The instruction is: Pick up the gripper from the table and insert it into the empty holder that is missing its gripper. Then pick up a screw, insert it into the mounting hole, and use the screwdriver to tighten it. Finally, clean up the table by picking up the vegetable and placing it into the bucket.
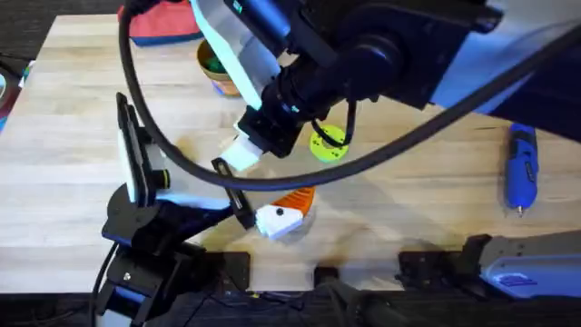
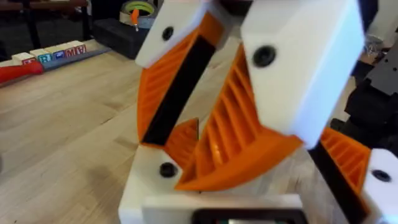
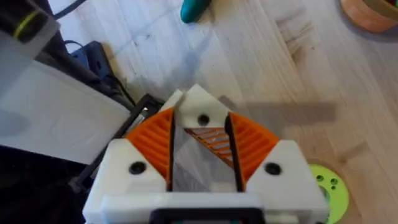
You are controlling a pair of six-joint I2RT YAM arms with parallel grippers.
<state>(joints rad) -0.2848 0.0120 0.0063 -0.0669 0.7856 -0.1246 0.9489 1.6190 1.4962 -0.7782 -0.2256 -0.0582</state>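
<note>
The right hand (image 3: 202, 163) is gripping the gripper (image 3: 214, 140), a light, stiff, ribbed wedge best pinched across its flat faces; whether the left hand (image 2: 249, 186) is open or closed cannot be told.

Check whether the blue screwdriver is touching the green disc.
Apart. The overhead view shows bare table between the screwdriver at far right and the green disc.

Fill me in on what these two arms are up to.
The right claw is shut on the orange gripper and holds it right at the white holder, apparently seating it. The left claw faces it, open. The blue screwdriver lies unused on the table, and the bucket stands at the far side.
</note>
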